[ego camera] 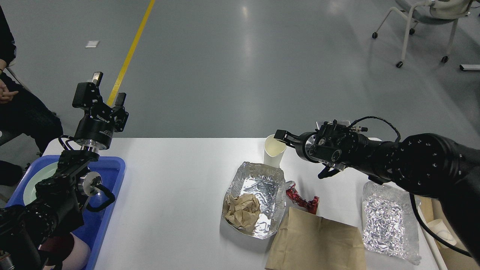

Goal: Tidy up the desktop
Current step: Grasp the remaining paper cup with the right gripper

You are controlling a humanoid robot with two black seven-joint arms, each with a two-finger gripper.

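The white desktop (180, 180) holds a white paper cup (273, 154) standing upright, a foil tray (262, 183) with crumpled brown paper (243, 210) in it, a red wrapper (302, 201), a brown paper bag (315, 243) and a clear plastic bag with crumpled foil in it. My right gripper (280, 135) reaches in from the right, its tip at the cup's right rim; its fingers cannot be told apart. My left gripper (107, 90) is raised above the table's far left corner, open and empty.
A blue tray (112, 176) with a pale green plate (37, 180) sits at the left edge under my left arm. A beige bin (450, 258) with a small paper cup (444, 234) is at the right, mostly behind my right arm. A person (22, 112) sits far left.
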